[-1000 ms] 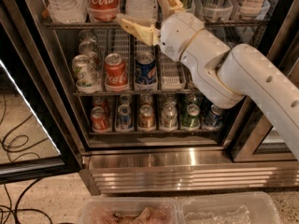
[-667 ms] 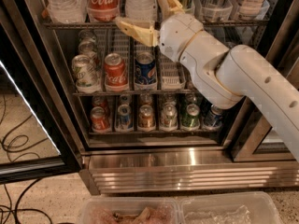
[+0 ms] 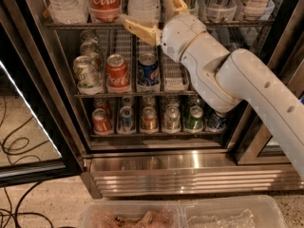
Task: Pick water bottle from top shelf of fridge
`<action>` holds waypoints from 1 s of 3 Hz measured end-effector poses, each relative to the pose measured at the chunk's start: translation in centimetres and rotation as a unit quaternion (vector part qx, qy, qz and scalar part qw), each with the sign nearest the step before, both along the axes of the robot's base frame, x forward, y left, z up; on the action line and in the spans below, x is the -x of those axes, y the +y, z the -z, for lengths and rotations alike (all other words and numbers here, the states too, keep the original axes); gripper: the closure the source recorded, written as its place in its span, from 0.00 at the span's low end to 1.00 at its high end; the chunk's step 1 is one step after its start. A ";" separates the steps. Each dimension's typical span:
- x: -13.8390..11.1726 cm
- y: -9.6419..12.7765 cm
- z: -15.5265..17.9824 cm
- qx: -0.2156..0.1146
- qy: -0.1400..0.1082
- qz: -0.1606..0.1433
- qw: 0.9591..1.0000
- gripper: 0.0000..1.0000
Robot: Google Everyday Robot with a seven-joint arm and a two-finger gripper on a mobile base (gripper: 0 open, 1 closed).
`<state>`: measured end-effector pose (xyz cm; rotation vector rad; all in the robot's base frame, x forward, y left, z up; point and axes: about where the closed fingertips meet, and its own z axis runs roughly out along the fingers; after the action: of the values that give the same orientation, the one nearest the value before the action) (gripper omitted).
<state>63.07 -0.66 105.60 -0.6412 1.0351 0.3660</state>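
The fridge stands open in front of me. On its top shelf stand clear ribbed water bottles, one at the left and one in the middle, with a red Coca-Cola bottle between them. Only their lower parts show; the caps are cut off by the picture's top edge. My gripper is open at the shelf's front edge. One tan finger lies just below the middle water bottle and the other rises to its right. Whether they touch it I cannot tell.
Cans stand in the two lower racks: a green-white can, a red Coke can, a blue Pepsi can. More bottles stand at the top right. The open glass door is at left, cables lie on the floor, and plastic bins are below.
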 end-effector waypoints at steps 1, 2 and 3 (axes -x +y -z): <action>-1.0 -0.2 -0.2 0.004 -0.006 0.008 1.000 0.21; -4.2 0.0 -2.0 0.013 -0.024 0.017 0.999 0.24; -4.2 0.1 -2.3 0.013 -0.027 0.017 0.999 0.24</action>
<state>67.24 -0.51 107.88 -0.6526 0.9993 0.3055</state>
